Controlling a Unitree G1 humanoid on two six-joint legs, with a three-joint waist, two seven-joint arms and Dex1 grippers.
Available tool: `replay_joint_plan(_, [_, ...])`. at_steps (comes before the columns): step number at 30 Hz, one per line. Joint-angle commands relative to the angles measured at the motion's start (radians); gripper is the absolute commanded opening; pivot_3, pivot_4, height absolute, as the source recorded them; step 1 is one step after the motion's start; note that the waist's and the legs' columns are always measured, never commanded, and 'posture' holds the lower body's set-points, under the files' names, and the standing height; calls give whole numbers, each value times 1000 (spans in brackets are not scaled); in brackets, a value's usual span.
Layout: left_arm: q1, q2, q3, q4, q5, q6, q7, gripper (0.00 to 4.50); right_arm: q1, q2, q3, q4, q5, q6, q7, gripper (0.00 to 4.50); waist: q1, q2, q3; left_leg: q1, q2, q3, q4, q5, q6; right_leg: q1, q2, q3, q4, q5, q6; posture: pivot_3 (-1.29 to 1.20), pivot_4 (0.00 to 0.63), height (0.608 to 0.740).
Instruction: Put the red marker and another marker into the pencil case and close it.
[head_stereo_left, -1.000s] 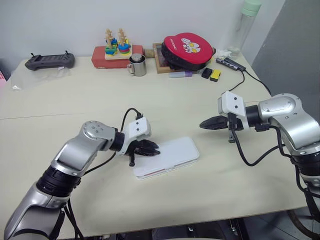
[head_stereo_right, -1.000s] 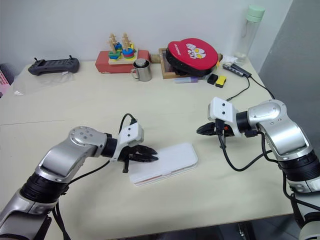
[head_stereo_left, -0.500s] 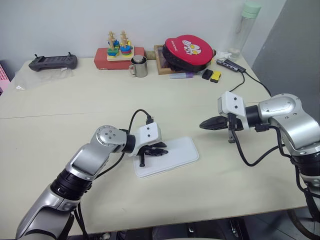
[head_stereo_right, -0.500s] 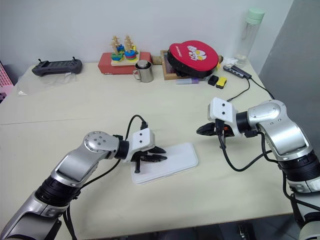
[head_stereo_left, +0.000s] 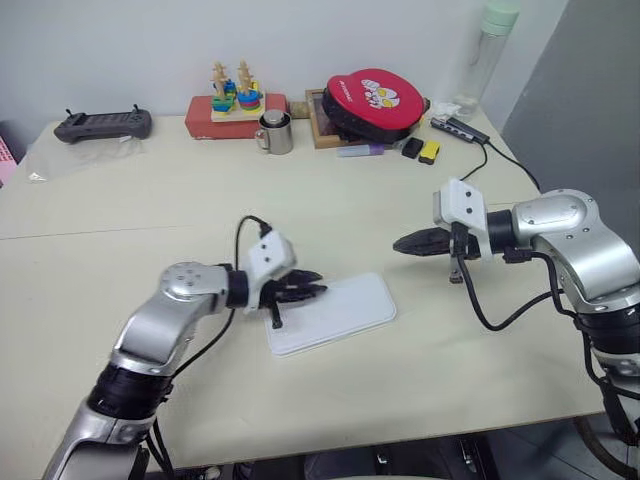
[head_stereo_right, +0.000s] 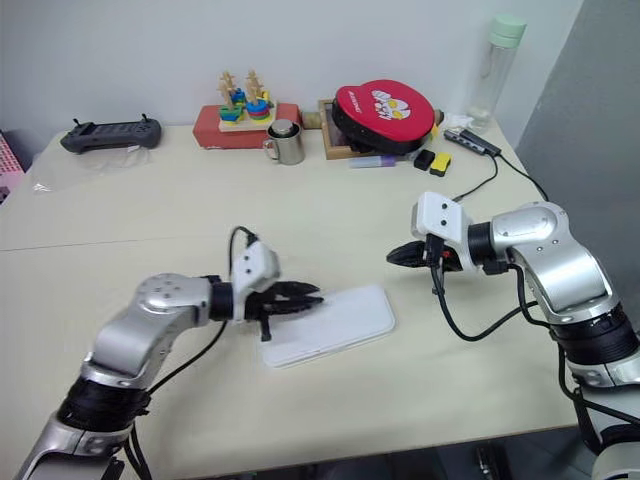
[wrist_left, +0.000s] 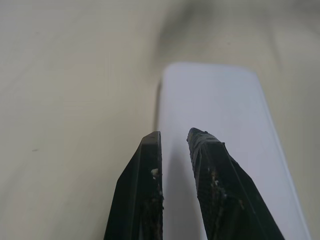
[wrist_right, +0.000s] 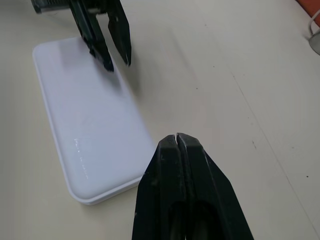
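Observation:
The white pencil case (head_stereo_left: 345, 310) lies closed and flat on the table between my arms. My left gripper (head_stereo_left: 315, 290) hovers just over the case's left end, pointing right along the lid. Its fingers (wrist_left: 150, 165) are shut but for a narrow slit and hold nothing. My right gripper (head_stereo_left: 398, 244) hangs above the table right of the case, pointing left, shut and empty. In the right wrist view the case (wrist_right: 95, 130) lies beyond those shut fingertips (wrist_right: 176, 136), with the left gripper (wrist_right: 118, 64) over its far end. The red marker and the other marker are out of view.
Along the table's back edge stand a red round pouch (head_stereo_left: 375, 98), a purple marker (head_stereo_left: 360, 150), a steel mug (head_stereo_left: 276, 131), a stacking toy on a red box (head_stereo_left: 235, 100), a black controller (head_stereo_left: 103, 123) and a bottle (head_stereo_left: 490, 50). A cable (head_stereo_left: 490, 160) runs toward my right arm.
My left gripper pushed further over the case's left end, then drew back to the left and rose a little. A reddish slit along the case's front edge no longer shows. The right gripper stayed put.

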Motion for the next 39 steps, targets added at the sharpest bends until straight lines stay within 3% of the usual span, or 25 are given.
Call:
replay_joint_plan(1, [91, 15, 162, -148, -90, 69, 72, 956, 35, 4, -55, -43, 20, 7, -40, 0, 1, 0, 0, -1, 0, 0, 0, 0, 0, 0, 0, 0, -1, 0, 0, 0, 150, 740])
replay_joint_plan(4, [214, 10, 312, -273, -139, 137, 157, 956, 80, 29, -91, -45, 24, 27, -105, 0, -3, 0, 0, -1, 0, 1, 0, 0, 0, 0, 0, 1, -1, 0, -1, 0, 150, 740])
replay_joint_plan(9, [444, -135, 459, -380, -76, 105, 389, 956, 211, 155, -120, -34, -21, -8, -309, 0, 2, -1, -1, 0, 0, 0, 0, 0, 0, 1, 0, 0, -1, 0, 0, 0, 150, 740])
replay_joint_plan(14, [602, -264, 494, -410, -4, 30, 540, 956, 256, 283, -190, -28, -1, 62, -482, 0, 4, -1, 0, 1, 0, 2, 1, 0, 0, 1, -1, 2, 0, 0, -1, 0, 150, 740])
replay_joint_plan(23, [722, -454, 527, -326, 92, -136, 752, 956, 398, 454, -279, -13, -61, -105, -753, 0, 18, -3, -3, 2, 0, 2, 1, 0, 0, 2, 0, 2, -1, 1, -2, 0, 150, 740])
replay_joint_plan(30, [736, -472, 593, -244, 75, -205, 795, 956, 481, 477, -318, 82, -178, -305, -907, 0, 18, -3, -3, 1, 0, 2, 0, 0, 0, 1, 0, 2, -2, 1, -1, 0, 150, 740])
replay_joint_plan(39, [732, -433, 632, -219, 27, -228, 782, 956, 575, 444, -317, 137, -248, -449, -933, 0, 17, -4, -3, 2, 0, 3, 0, 0, 0, 1, 0, 3, -2, -2, -6, 0, 150, 740])
